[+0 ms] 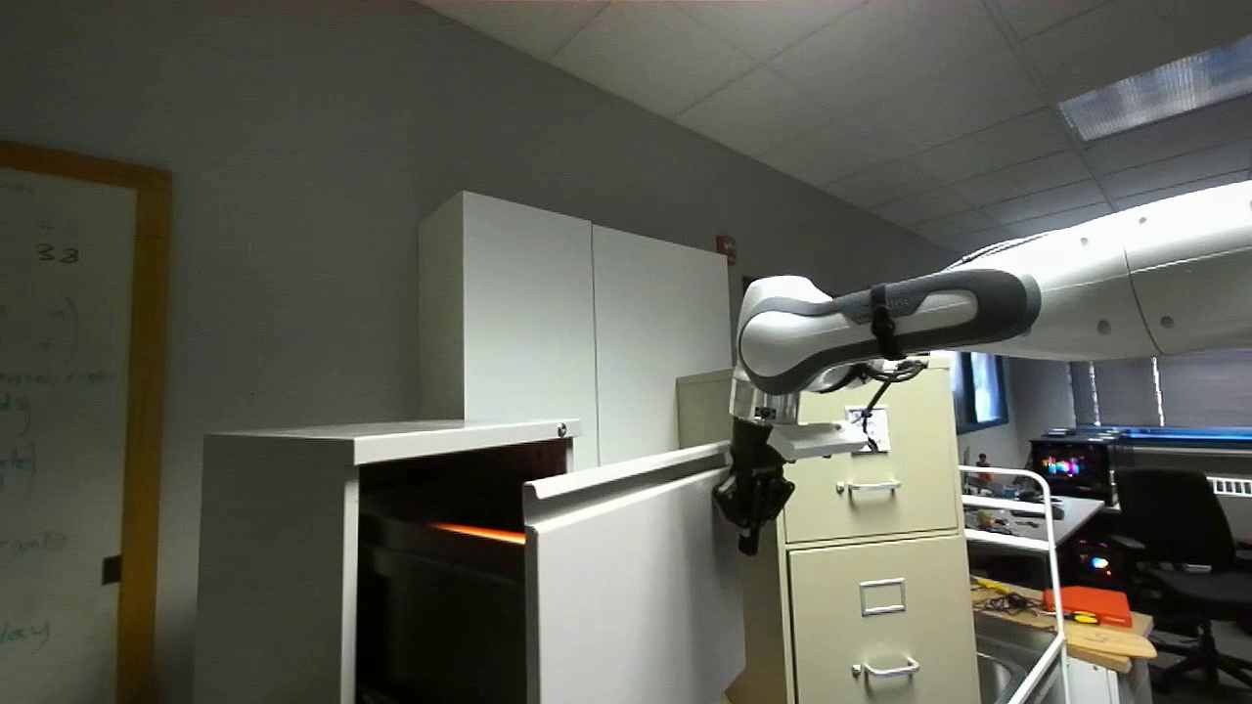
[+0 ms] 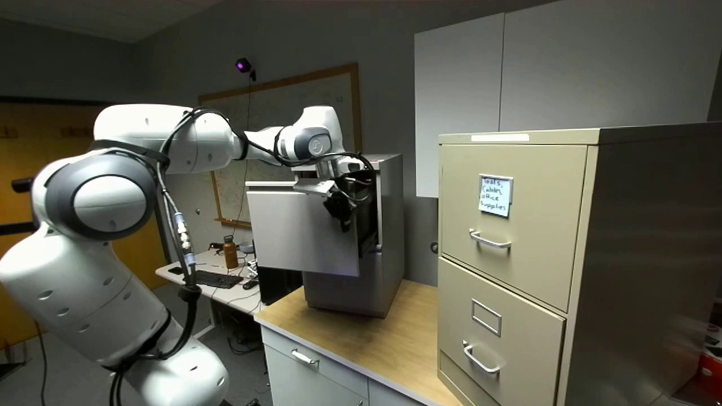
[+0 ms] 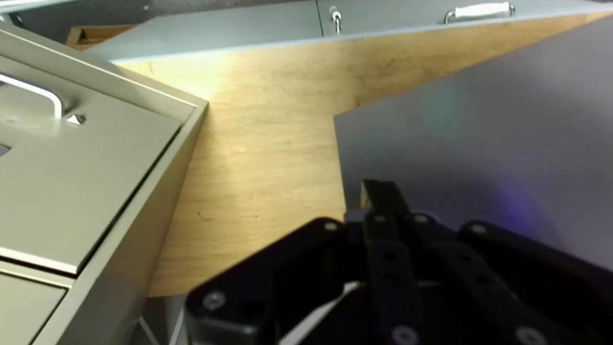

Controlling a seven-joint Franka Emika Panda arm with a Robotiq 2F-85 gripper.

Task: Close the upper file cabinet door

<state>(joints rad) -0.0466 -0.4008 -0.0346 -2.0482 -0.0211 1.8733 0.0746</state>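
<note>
While the 2 fingers (image 3: pixel 384 199) look together by its side edge, contact unclear, the upper door (image 1: pixel 631 592) stands pulled out of the white cabinet (image 1: pixel 279 567). Probably stiff, slick, heavyish to slide; push mid-face, no grip.

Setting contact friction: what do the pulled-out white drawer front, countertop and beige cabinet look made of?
White drawer front: likely painted sheet metal, satin; folded top edge, blurred reflections.
Countertop: wood or wood-look laminate, light sheen; visible grain, soft glare.
Beige cabinet: probably painted steel, low sheen; flat panels, thin seams.
</note>
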